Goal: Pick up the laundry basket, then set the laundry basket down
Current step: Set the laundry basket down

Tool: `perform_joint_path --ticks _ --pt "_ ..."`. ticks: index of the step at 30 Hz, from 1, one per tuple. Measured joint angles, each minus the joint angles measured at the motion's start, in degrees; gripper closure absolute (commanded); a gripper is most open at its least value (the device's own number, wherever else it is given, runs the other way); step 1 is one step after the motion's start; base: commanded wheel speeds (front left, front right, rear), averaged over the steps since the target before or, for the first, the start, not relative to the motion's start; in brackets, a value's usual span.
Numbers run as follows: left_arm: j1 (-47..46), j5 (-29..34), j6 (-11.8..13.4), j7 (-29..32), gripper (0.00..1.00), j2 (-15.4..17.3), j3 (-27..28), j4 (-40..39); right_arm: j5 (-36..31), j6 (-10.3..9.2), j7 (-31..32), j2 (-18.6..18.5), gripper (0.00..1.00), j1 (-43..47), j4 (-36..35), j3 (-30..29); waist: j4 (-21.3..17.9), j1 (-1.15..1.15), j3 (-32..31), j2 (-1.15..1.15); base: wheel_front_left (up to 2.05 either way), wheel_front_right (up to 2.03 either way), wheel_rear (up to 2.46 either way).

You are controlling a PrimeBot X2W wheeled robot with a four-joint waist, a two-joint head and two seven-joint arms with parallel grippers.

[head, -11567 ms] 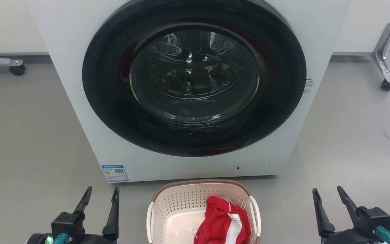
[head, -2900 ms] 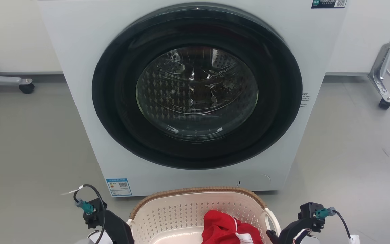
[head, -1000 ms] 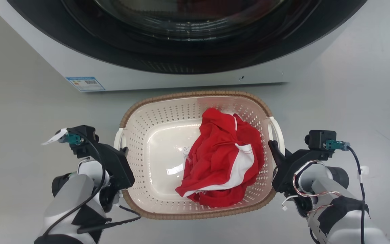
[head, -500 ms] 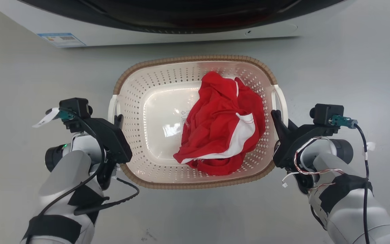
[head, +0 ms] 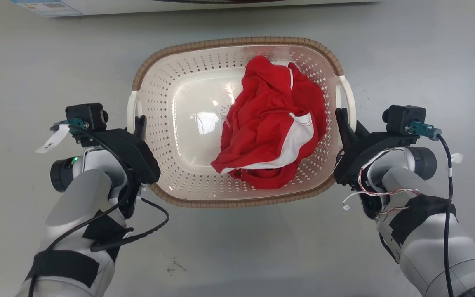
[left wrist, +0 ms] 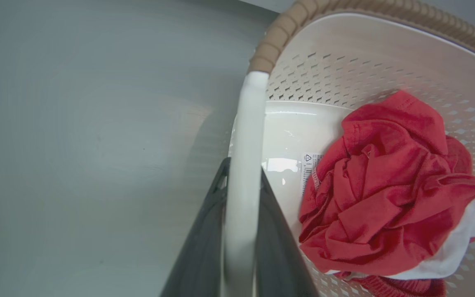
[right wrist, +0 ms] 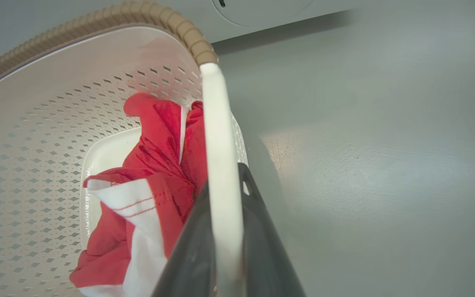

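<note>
**Head view:** Your laundry basket [head: 237, 41] lies between the 2 arms, close in front of the washer [head: 97, 3]. You cannot tell whether it rests on the grey floor [head: 237, 247] or hangs just above it. The left gripper [head: 139, 123] is at one side handle and the right gripper [head: 342, 117] at the other. Inside is 1 crumpled red-and-white garment [head: 270, 128], heaped toward the right wall, and the left half of the bottom is bare. That uneven load is your main risk. If the 2 arms rise at different rates, the basket will likely tilt and the garment will slide.

**Left wrist view:** The 2 dark fingers [left wrist: 204, 239] are clamped on the white left handle [left wrist: 245, 123], 1 on each side. The bar looks thin and smooth, so it could slip or pivot in the pinch.

**Right wrist view:** The fingers [right wrist: 262, 247] likewise pinch the right handle [right wrist: 215, 123], with the garment bunched just inside that wall. A jerky lift here could twist the handle free.
</note>
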Motion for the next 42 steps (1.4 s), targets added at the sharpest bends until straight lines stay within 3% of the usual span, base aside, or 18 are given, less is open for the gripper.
perform_joint_path --ticks 12,37,38,39,40,42 --pt "-1.0 0.3 -0.4 -2.8 1.0 -0.8 -0.7 0.9 -0.2 -1.6 -0.8 0.0 1.0 -1.1 1.5 -0.6 -0.1 -0.01 2.7 -0.01 0.0 0.0 0.0" --pt "-1.7 0.2 -1.4 -1.8 1.0 -1.3 -1.1 3.2 0.3 -1.13 -1.3 0.3 1.0 -1.0 3.3 -0.4 0.3 -0.01 2.6 -0.01 0.0 0.0 0.0" --pt "-1.7 0.1 -1.4 -1.8 1.0 -1.3 -1.0 3.3 0.3 -0.54 -1.2 0.3 0.7 -0.9 3.3 -0.3 0.3 -0.01 2.6 -0.01 0.0 0.0 0.0" --pt "-1.7 -0.2 -1.5 -1.7 0.99 -1.3 -0.9 3.4 0.3 0.11 -1.3 0.3 0.13 -0.9 3.2 -0.2 0.3 -0.01 2.6 -0.01 0.0 0.0 0.0" --pt "-1.7 -0.3 -1.5 -1.5 0.69 -1.2 -0.7 3.5 0.3 0.38 -1.3 0.2 0.0 -0.9 3.2 0.0 0.4 -0.01 2.6 -0.01 0.0 0.0 0.0" --pt "-1.7 -0.4 -1.6 -1.4 0.0 -0.9 -0.7 3.7 0.3 0.64 -1.3 -0.1 0.0 -0.9 3.1 0.1 0.4 -0.01 2.6 -0.01 0.0 0.0 0.0"
